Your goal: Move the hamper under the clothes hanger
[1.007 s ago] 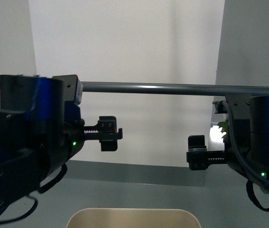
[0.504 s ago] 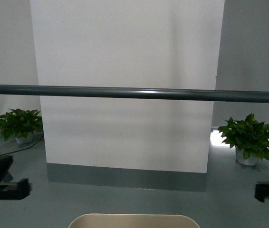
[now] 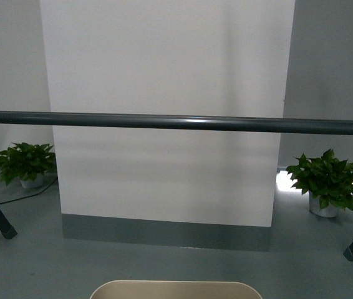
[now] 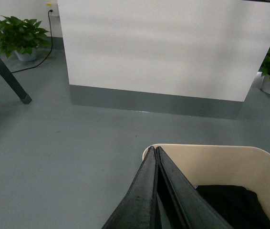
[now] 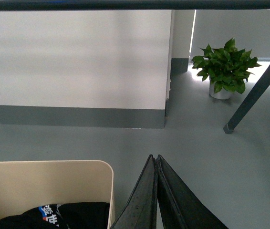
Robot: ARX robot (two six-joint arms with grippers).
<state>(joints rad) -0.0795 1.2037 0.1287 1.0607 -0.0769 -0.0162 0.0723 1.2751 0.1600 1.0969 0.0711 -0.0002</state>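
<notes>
1. While we look straight ahead, the clothes hanger (image 3: 176,122) fills our front view: its long dark grey bar runs level from one edge to the other, with an angled leg down at each side.
2. Low in that same view, right at the bottom edge, we catch the beige rim of the hamper (image 3: 175,288), sitting below the bar and roughly centred between the legs.
3. Neither of our arms shows in the front view at this moment.
4. Over on the left wrist camera, our left gripper (image 4: 156,157) has its two dark fingers pressed flat together, nothing between them.
5. Its tips appear over the hamper's far left corner; whether they touch the rim, we cannot tell.
6. Inside the bin we see dark clothing (image 4: 235,205) piled on the bottom, and a slot handle cut into the right side wall.
7. On the right wrist camera, our right gripper (image 5: 153,164) is likewise closed tight on nothing, its tips just beside the hamper's rounded corner, over the grey floor (image 5: 197,152).
8. That view also shows black fabric with blue and white print lying in the hamper.
9. Behind it all stands a white panel (image 3: 164,62) with a grey base, and potted plants (image 3: 326,177) sit on the floor at either side.
</notes>
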